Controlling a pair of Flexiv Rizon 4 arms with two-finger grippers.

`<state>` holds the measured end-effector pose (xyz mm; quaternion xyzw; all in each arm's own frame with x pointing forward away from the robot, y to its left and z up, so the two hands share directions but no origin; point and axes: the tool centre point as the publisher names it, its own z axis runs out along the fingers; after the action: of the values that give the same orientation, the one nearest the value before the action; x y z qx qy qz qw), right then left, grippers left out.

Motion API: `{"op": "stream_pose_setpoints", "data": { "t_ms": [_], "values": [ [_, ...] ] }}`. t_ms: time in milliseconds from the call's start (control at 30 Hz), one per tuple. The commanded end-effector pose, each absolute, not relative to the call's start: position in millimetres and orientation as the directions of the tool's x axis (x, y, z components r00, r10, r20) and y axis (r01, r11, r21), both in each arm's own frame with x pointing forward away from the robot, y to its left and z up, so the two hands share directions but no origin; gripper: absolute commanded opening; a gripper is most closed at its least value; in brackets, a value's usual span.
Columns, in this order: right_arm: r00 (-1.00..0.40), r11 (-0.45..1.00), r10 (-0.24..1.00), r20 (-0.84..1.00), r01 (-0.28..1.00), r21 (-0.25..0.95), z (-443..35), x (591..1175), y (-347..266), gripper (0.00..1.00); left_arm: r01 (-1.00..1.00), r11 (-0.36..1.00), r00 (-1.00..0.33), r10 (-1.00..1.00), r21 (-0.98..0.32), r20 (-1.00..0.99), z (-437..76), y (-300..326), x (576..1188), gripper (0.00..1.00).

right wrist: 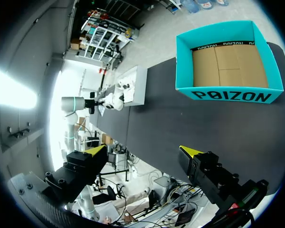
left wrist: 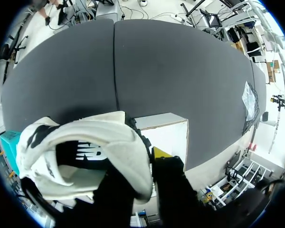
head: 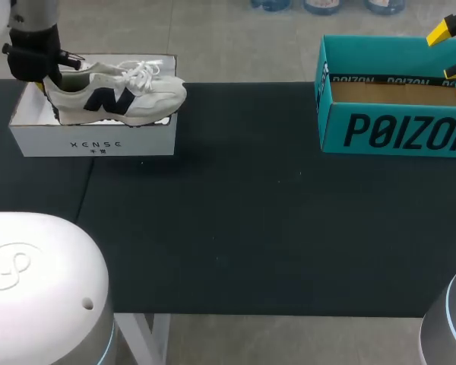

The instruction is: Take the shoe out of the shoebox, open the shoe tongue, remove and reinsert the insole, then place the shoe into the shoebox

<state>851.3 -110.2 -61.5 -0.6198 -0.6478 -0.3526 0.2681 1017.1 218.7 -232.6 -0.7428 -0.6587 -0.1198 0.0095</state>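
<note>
A white sneaker [head: 118, 95] with a navy side logo hangs at rim height over the white shoebox [head: 91, 141] at the table's far left. Its toe points right, past the box's right edge. My left gripper [head: 42, 76] is shut on the heel collar. In the left wrist view the fingers [left wrist: 159, 154] pinch the shoe's heel [left wrist: 85, 147] above the white box [left wrist: 166, 135]. My right gripper [head: 450, 52] stands open over the far right corner. In its own view it [right wrist: 143, 151] holds nothing.
A teal shoebox [head: 395, 133] stands open at the far right with a bare cardboard floor, and it also shows ahead of the right gripper [right wrist: 228, 95]. Dark table mat [head: 243, 213] stretches between the two boxes.
</note>
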Motion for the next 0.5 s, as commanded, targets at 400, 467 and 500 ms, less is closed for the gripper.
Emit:
{"op": "stream_pose_setpoints", "data": {
  "t_ms": [400, 467, 500],
  "values": [
    [-0.087, -0.015, 0.616, 0.783, 0.992, 0.122, -62, 853, -110, 1.0, 0.987, -0.05, 0.009, 0.965, 0.152, 0.262, -233, 194, 978, 0.0],
    [-0.087, -0.015, 0.616, 0.783, 0.992, 0.122, -62, 853, -110, 1.0, 0.986, -0.037, -0.007, 0.965, 0.163, 0.263, -233, 184, 967, 0.0],
    [-0.087, -0.015, 0.616, 0.783, 0.992, 0.122, -62, 853, -110, 1.0, 0.985, -0.038, -0.007, 0.966, 0.166, 0.26, -233, 178, 962, 0.0]
  ]
}}
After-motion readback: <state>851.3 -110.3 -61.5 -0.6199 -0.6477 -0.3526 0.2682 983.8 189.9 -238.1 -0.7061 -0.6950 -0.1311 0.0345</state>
